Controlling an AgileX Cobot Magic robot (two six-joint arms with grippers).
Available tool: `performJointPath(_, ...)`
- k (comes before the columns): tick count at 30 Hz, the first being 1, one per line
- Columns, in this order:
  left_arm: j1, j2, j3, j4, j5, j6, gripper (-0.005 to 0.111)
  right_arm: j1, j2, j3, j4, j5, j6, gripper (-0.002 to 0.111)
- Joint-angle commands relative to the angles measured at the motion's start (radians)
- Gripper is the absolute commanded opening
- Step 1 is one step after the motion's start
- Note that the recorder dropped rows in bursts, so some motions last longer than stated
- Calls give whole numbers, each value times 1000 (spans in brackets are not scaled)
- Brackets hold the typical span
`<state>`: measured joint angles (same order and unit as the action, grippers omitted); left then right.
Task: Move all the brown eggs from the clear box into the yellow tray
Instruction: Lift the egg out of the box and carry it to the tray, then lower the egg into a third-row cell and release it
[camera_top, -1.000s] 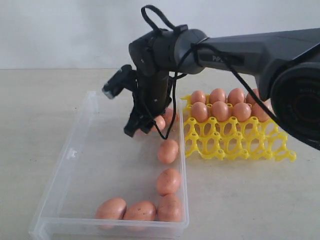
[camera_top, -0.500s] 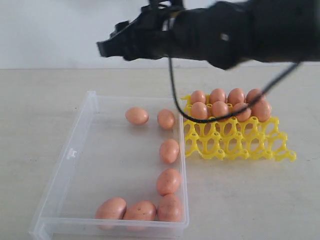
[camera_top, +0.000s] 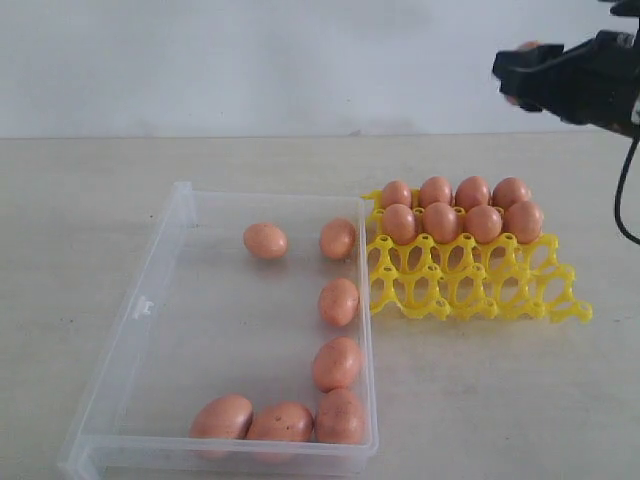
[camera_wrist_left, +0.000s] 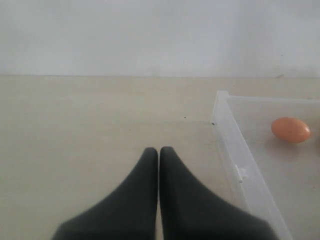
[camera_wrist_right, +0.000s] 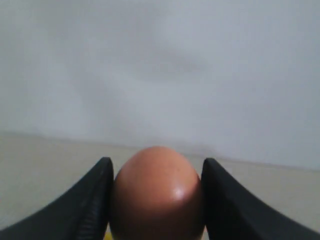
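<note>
- The right arm's fingers (camera_top: 515, 72) are clamping one smooth pinkish-brown egg (camera_wrist_right: 156, 195) by its flanks, high in the air at about one o'clock from the bright yellow openwork plastic egg tray (camera_top: 470, 285).
- The left arm's fingers (camera_wrist_left: 159, 152) are pressed fully together on nothing, hanging over the pale table (camera_top: 480, 400) just outside a wall of the large clear plastic box (camera_top: 150, 290).
- The tray is sitting at three o'clock of the box, right beside it. Eight brown eggs (camera_top: 441, 222) are filling its two rows on the twelve o'clock side, while the two rows toward six o'clock are standing empty.
- Seven more are lying loose in the box: four down the three o'clock wall, two more along the six o'clock wall, and one alone near twelve o'clock.
- This looks like the carrying step, with the task roughly half done.
- The next move calls for bringing the egg over an empty cup in the third row and lowering it straight down without knocking its seated neighbours. The fingers should part only once the cup is bearing it.
</note>
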<state>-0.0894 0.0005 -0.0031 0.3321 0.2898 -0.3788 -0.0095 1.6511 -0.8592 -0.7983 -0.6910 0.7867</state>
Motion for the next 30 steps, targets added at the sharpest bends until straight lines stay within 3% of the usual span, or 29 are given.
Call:
performJointPath(1,-2,-1,3,0,2,-7,1,-110,91,-72,-683,-407,480,0)
performJointPath(3,-2,-1,3,0,2,-7,1,-109,144,-92,-807,-530,532,0)
performJointPath(6,-2,-1,3,0,2,-7,1,-86,205,-91,-814,-530,496,0)
performJointPath(10,-2,-1,3,0,2,-7,1,-31,260,-91,-688,-468,387,0)
performJointPath(21,-2,-1,3,0,2,-7,1,98,285,-91,-586,-162,137,0)
performJointPath(30,-2,-1,3,0,2,-7,1,133,324,-91,-422,-75,-42,0)
